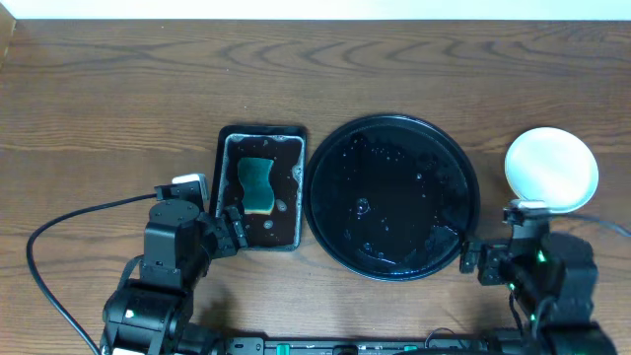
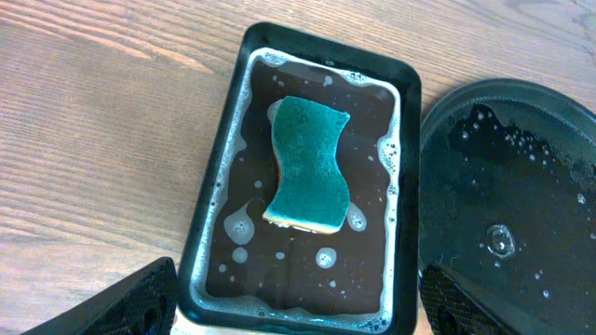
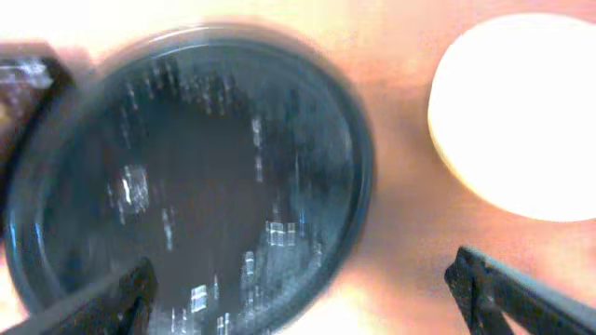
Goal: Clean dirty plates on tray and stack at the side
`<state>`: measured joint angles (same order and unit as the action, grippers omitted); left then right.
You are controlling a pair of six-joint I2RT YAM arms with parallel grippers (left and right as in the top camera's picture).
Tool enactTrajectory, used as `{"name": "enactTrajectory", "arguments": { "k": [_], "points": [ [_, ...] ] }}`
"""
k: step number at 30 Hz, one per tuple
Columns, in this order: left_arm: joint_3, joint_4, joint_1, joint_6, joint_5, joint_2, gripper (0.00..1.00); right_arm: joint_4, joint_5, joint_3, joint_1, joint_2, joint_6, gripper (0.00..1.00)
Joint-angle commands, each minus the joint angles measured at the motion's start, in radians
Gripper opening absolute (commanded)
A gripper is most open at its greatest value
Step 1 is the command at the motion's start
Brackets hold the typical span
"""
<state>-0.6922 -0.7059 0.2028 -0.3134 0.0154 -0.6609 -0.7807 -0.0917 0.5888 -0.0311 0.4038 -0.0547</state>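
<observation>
We found the round black tray bare of plates, its glossy floor wet and beaded with droplets. The plates sat on the wooden table just off the tray's right rim. From overhead they read as one pale round disc with no red smear on its top face, and we could not count how many lay under it. In the blurred right wrist view they were only a bright patch.

The left gripper hung over the near end of the rectangular tray, its jaws spread wide and holding nothing. The green sponge lay below it in soapy water. The right gripper hovered near the round tray's front right edge, its jaws likewise wide and empty.

We judged the wiping and stacking to be at or very near their end, since nothing dirty was left on the tray. The next move seemed to call for little: drawing both arms clear without nudging the stack, and checking that the plates sat squarely on one another.
</observation>
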Motion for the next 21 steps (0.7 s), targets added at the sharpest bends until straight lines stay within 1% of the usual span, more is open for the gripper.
{"name": "enactTrajectory", "arguments": {
  "k": [1, 4, 9, 16, 17, 21],
  "points": [
    [0.008, 0.001, -0.005, 0.005, -0.017, 0.001, 0.84, 0.112, 0.009, -0.080, -0.014, -0.115, 0.012, 0.99],
    [0.008, 0.000, -0.005, 0.005, -0.017, 0.001, 0.84, 0.287, -0.005, -0.197, -0.018, -0.242, 0.011, 0.99],
    [0.008, 0.000, -0.005, 0.005, -0.017, 0.001, 0.84, 0.515, -0.027, -0.376, -0.018, -0.388, 0.011, 0.99],
    [0.008, 0.000, -0.005, 0.005, -0.017, 0.001, 0.84, 0.881, -0.029, -0.568, -0.016, -0.399, 0.024, 0.99],
    [0.008, 0.000, -0.005, 0.005, -0.017, 0.001, 0.84, 0.915, -0.026, -0.584, -0.016, -0.399, 0.042, 0.99],
    [0.008, 0.000, -0.005, 0.005, -0.017, 0.001, 0.84, 0.859, -0.025, -0.584, -0.016, -0.399, 0.114, 0.99]
  ]
}}
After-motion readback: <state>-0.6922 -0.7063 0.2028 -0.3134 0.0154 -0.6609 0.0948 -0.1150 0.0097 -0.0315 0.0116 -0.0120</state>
